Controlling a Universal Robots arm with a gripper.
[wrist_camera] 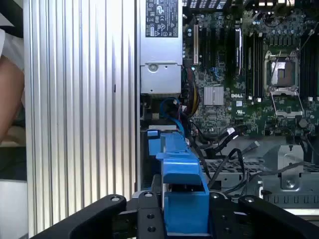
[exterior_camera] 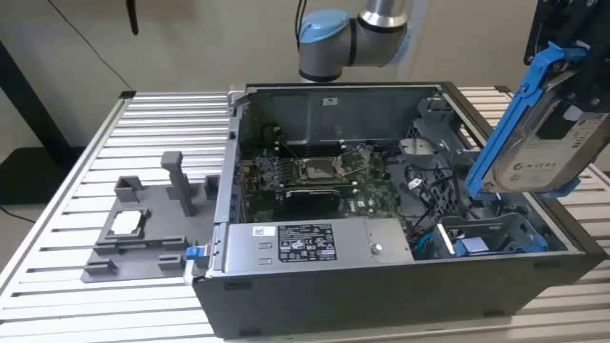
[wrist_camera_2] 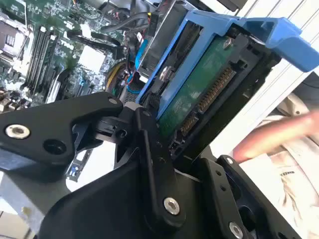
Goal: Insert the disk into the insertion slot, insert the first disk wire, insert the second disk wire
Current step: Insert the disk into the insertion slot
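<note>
The open computer case (exterior_camera: 381,300) on the bench (exterior_camera: 67,207) holds a motherboard (exterior_camera: 319,171) and, toward the exterior view's right, the insertion slot (exterior_camera: 496,239). Above it, the gripper (wrist_camera: 184,219) pinches the tilted disk (exterior_camera: 545,153); the second wrist view shows its green underside.

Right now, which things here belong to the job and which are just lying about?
Job: disk, held in the pincer; drive slot.
Lying about: power supply box; circuit board; grey stand.
</note>
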